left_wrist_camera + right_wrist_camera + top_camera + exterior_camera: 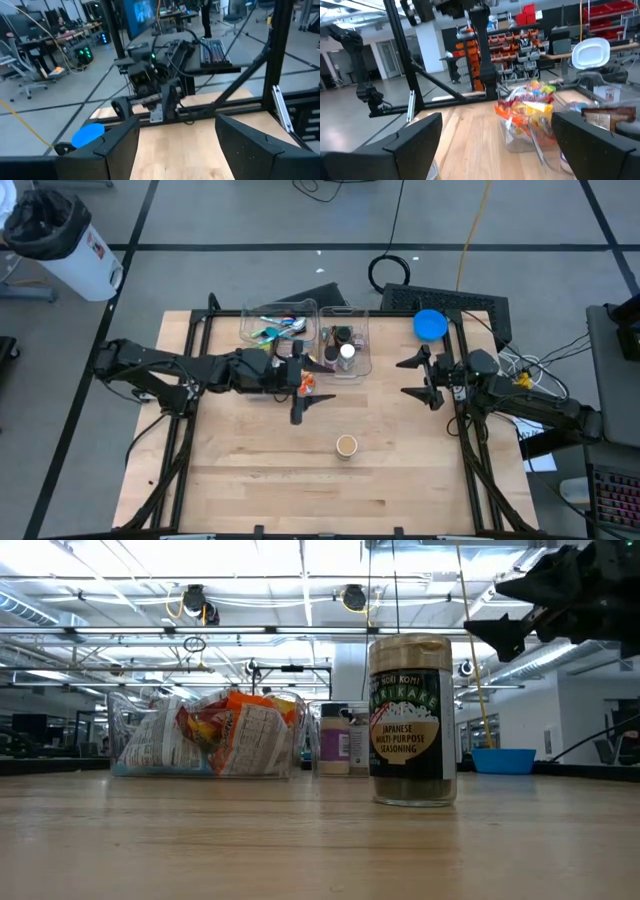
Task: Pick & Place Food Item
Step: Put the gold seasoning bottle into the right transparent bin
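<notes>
A seasoning jar (346,446) with a tan lid and a dark label stands upright on the wooden table (260,480), alone toward the near side; the low view shows the jar (412,720) close up. My left gripper (300,390) hovers open above the table just near of the bins, with nothing between its fingers (115,145). My right gripper (404,378) hangs open and empty over the table's right part, high and to the right of the jar in the low view (490,608). Neither gripper touches anything.
Three clear bins stand toward the far side: one (278,325) holds snack packets (530,115), one utensils, the other (345,345) small bottles. A blue bowl (430,325) sits at the far right beside a keyboard (450,302). Bare wood lies around the jar.
</notes>
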You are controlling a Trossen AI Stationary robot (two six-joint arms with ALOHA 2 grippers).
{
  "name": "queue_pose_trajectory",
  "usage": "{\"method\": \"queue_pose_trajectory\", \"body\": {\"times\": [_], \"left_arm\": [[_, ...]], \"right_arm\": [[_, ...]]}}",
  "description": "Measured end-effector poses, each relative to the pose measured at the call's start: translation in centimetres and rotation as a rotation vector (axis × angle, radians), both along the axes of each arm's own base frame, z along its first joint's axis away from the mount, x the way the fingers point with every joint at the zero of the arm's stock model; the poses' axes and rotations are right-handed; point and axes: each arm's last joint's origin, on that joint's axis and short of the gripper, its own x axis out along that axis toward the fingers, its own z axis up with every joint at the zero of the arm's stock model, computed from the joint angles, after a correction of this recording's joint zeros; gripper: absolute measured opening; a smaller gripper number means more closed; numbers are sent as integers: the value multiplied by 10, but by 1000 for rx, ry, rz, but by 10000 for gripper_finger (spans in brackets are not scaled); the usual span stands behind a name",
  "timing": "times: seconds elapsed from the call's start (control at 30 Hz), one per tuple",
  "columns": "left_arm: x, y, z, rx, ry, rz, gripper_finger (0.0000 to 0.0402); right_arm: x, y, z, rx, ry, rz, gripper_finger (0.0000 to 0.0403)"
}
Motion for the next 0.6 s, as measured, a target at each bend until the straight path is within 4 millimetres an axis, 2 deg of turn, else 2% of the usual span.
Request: {"method": "queue_pose_trajectory", "body": {"times": [0.23, 0.6], "left_arm": [[0, 0, 1, -5, -13, 2, 269], [0, 0, -3, -5, 33, 2, 269]], "right_arm": [[0, -2, -13, -3, 34, -26, 366], [-12, -6, -6, -6, -36, -101, 366]]}}
